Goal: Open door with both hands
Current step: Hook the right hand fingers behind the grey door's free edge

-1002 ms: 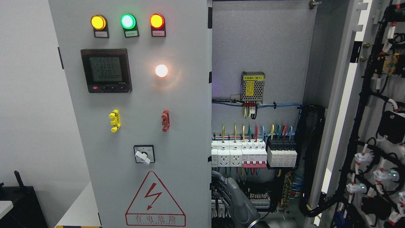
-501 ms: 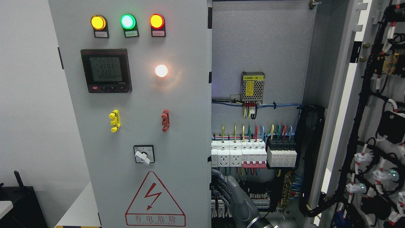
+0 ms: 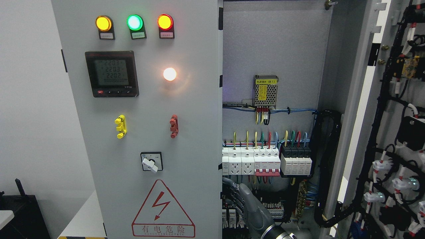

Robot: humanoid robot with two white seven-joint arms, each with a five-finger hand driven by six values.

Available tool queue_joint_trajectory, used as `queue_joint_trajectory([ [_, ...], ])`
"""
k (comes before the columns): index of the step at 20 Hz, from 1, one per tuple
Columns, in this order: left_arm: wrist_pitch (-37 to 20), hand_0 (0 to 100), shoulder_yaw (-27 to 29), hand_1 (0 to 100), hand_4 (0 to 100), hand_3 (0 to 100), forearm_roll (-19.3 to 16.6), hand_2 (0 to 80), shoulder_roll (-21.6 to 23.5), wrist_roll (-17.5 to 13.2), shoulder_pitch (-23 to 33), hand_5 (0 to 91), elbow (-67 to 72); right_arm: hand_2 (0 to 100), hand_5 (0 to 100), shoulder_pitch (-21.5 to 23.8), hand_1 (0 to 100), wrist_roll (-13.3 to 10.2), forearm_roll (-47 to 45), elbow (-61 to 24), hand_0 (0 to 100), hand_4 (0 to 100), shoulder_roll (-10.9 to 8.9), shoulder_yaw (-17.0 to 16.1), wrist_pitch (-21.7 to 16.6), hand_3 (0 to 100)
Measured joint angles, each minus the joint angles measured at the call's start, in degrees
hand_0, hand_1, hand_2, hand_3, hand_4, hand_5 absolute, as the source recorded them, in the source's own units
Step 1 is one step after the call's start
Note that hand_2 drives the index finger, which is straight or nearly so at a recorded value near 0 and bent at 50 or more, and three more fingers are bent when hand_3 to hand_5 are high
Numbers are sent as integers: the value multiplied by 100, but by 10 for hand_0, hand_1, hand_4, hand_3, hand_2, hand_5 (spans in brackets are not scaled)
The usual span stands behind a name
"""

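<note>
Two doors: left door (image 3: 192, 139) facing the camera, covering the cabinet's left half, its right edge next to the open interior; right door (image 3: 415, 106) swung wide at the far right, inner face strung with black cable.

On the left door:
- three lamps along the top, all lit: yellow (image 3: 103, 23), green (image 3: 134, 22), red (image 3: 165, 22)
- one white lamp (image 3: 169, 74), glowing
- one meter (image 3: 112, 73) with a lit display
- two clips, one yellow (image 3: 120, 126), one red (image 3: 173, 126)
- one switch (image 3: 151, 161)
- one warning triangle (image 3: 162, 208) at the bottom

In the open right half: one power supply (image 3: 265, 91) on the back plate, and one row of breakers (image 3: 265, 161) beneath it.

One hand in view, the right hand (image 3: 247, 205), rising from the bottom edge just right of the middle. Fingers (image 3: 230, 192) bent and hooked onto the left door's right edge low down, gripping it, tips partly hidden behind that edge. Thumb stretched up along the hand's near side, clear of the breakers.
</note>
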Motion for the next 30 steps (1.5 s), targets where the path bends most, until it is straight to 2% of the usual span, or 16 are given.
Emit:
queue_joint_trajectory([
  [27, -20, 0, 0, 0, 32, 0, 0, 0, 0, 0, 0, 0, 0, 0, 0, -276, 0, 212, -511, 176, 0, 0, -76, 56, 82, 0],
  [30, -20, 0, 0, 0, 32, 0, 0, 0, 0, 0, 0, 0, 0, 0, 0, -292, 0, 313, -528, 175, 0, 0, -76, 70, 83, 0],
])
